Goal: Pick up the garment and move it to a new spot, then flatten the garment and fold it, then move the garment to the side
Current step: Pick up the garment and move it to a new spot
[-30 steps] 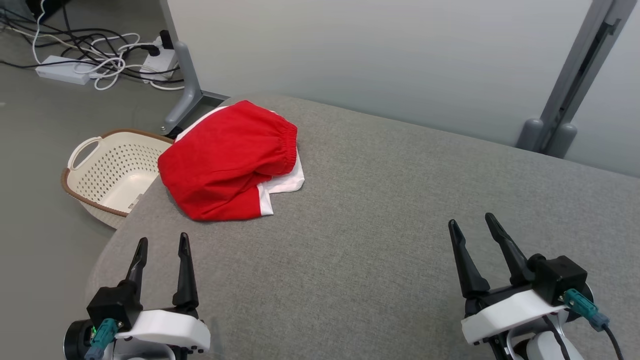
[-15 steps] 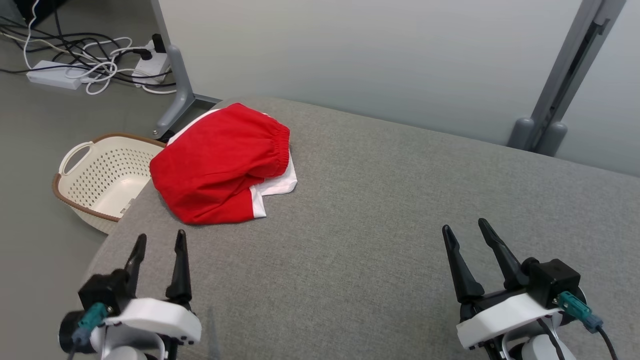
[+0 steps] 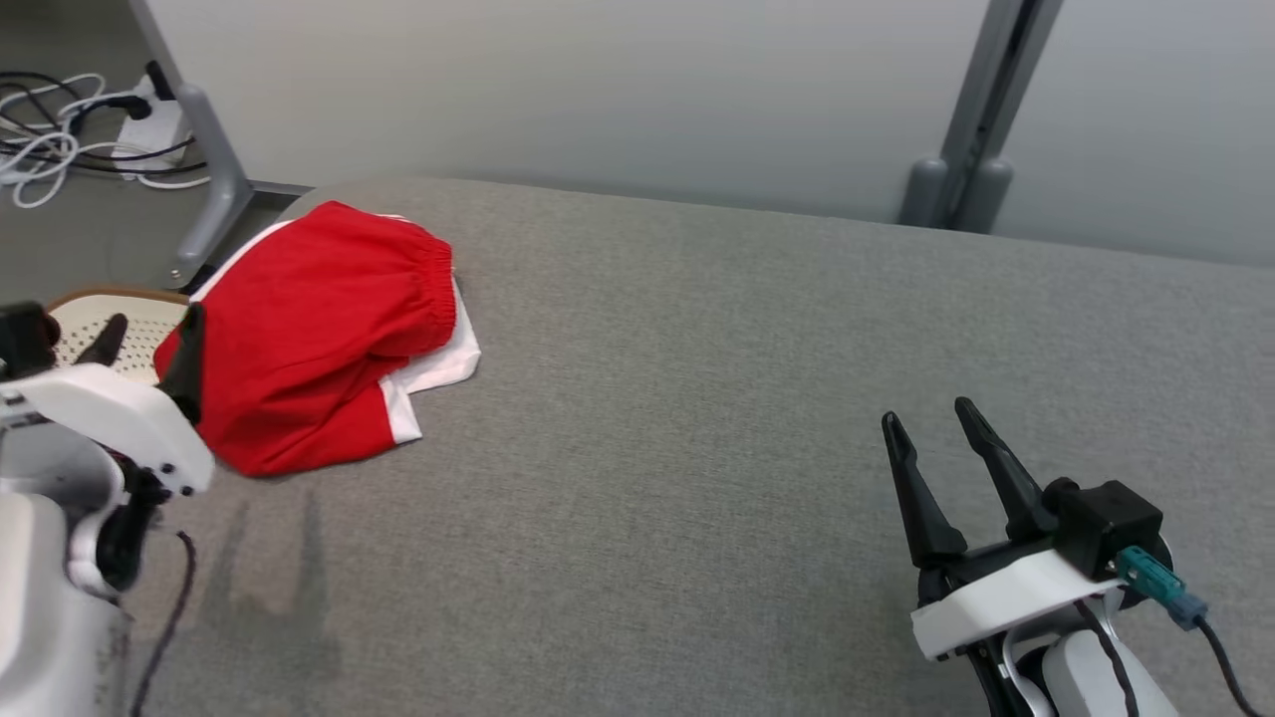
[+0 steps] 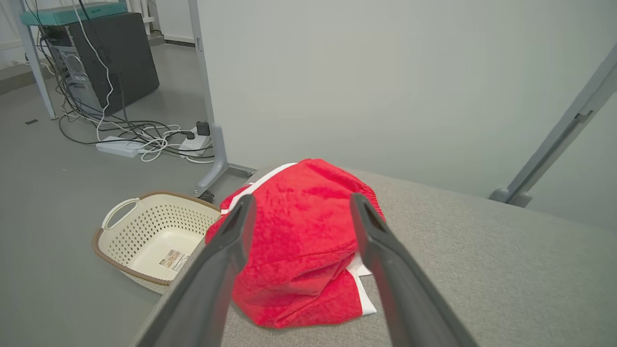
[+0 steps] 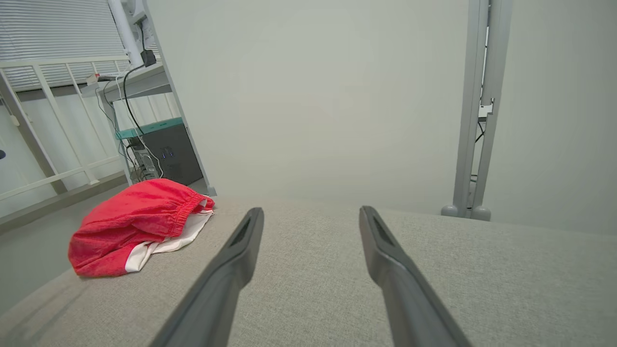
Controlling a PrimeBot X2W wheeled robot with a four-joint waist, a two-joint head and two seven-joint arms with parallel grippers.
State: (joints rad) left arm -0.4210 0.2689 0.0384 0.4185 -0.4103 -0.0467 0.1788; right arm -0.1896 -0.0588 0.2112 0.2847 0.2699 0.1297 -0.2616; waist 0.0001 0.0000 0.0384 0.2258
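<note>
The garment [image 3: 319, 329] is a red pair of shorts with white trim, lying crumpled near the far left corner of the grey cloth-covered table [image 3: 697, 398]. My left gripper [image 3: 147, 344] is open, raised at the garment's left edge, holding nothing. In the left wrist view the garment [image 4: 299, 250] shows between and beyond the spread fingers of my left gripper [image 4: 302, 198]. My right gripper [image 3: 927, 415] stands open and empty over the table's near right. In the right wrist view the garment [image 5: 130, 217] lies far to the left of my right gripper [image 5: 311, 210].
A cream perforated basket [image 4: 115, 212] sits on the floor just off the table's left edge, and part of the basket [image 3: 90, 304] shows behind my left gripper. Cables and a power strip [image 4: 120, 144] lie on the floor beyond. A pale partition wall stands behind the table.
The head camera has swung right, so the scene sits further left. My left gripper has risen and come forward from the table's near edge to the garment's left side. The right gripper has barely moved.
</note>
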